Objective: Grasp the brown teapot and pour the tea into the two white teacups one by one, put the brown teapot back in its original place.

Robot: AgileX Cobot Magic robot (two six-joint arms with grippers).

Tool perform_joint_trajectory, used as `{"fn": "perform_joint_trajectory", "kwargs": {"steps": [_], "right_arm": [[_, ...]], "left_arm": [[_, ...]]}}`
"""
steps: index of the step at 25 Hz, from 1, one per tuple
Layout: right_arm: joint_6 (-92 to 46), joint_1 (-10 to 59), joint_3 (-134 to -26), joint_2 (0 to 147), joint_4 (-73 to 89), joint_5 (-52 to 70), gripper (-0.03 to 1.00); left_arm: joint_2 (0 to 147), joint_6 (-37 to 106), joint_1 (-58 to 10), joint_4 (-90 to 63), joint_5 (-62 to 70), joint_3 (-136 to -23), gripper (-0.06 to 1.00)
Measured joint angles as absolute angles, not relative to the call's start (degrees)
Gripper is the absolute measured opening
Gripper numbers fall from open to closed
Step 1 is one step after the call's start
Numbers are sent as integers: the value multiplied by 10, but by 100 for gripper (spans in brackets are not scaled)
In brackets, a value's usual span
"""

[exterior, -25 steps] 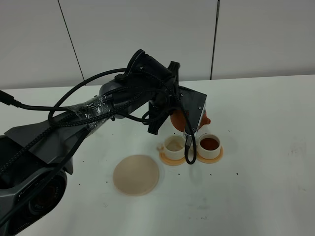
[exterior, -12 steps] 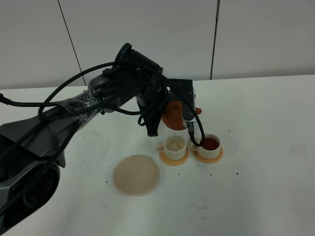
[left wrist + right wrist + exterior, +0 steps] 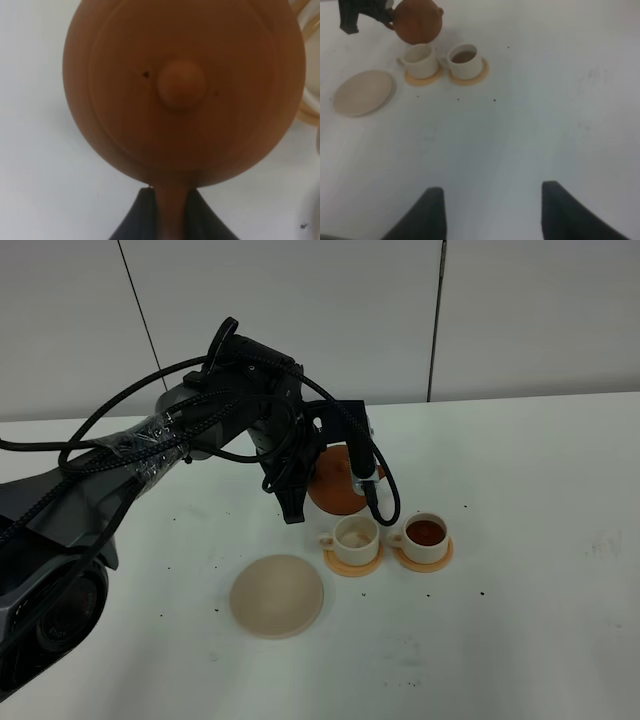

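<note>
Exterior high view: the left arm (image 3: pixel 170 445) reaches across the white surface (image 3: pixel 540 620) toward the middle, and the teapot (image 3: pixel 335 492) hangs at its end, just behind the two cups. It is off the trivet (image 3: pixel 277 595), which lies bare on the surface in front of the cups and to their left.

Left wrist view: the left fingers (image 3: pixel 132 222) are closed on the teapot's handle (image 3: pixel 172 210), with the clay loop pinched between the two dark tips. The knobbed lid (image 3: pixel 181 85) sits on the pot and faces the camera squarely.

Each cup stands on an orange coaster. The right cup (image 3: pixel 427 533) holds dark reddish-brown tea. The left cup (image 3: pixel 355 534) shows a pale inside, and the pot's body is just behind it. In the right wrist view the pot's underside overlaps that cup's rim, so the pot looks lifted clear of the surface, its spout (image 3: pixel 439 11) pointing toward the right cup's side. Whether it is tilted I cannot tell.

Right wrist view: the right fingers (image 3: pixel 427 215) stand wide apart, holding nothing, over bare surface well apart from the cups. Small dark specks dot the surface.
</note>
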State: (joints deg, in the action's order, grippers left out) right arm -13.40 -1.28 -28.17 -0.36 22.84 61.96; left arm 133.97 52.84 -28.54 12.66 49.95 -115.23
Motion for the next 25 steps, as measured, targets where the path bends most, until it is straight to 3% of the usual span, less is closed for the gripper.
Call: {"fn": "perform_joint_trajectory", "kwargs": {"steps": [9, 19, 25], "right_arm": [[-134, -13, -282, -4, 228, 620, 42], [-134, -13, -282, -4, 228, 620, 42], [-134, -13, -282, -4, 228, 620, 42]], "left_arm": [[1322, 528, -285, 127, 525, -1177, 17], [1287, 495, -275, 135, 677, -1181, 17], [1287, 486, -258, 122, 680, -1181, 17]]}}
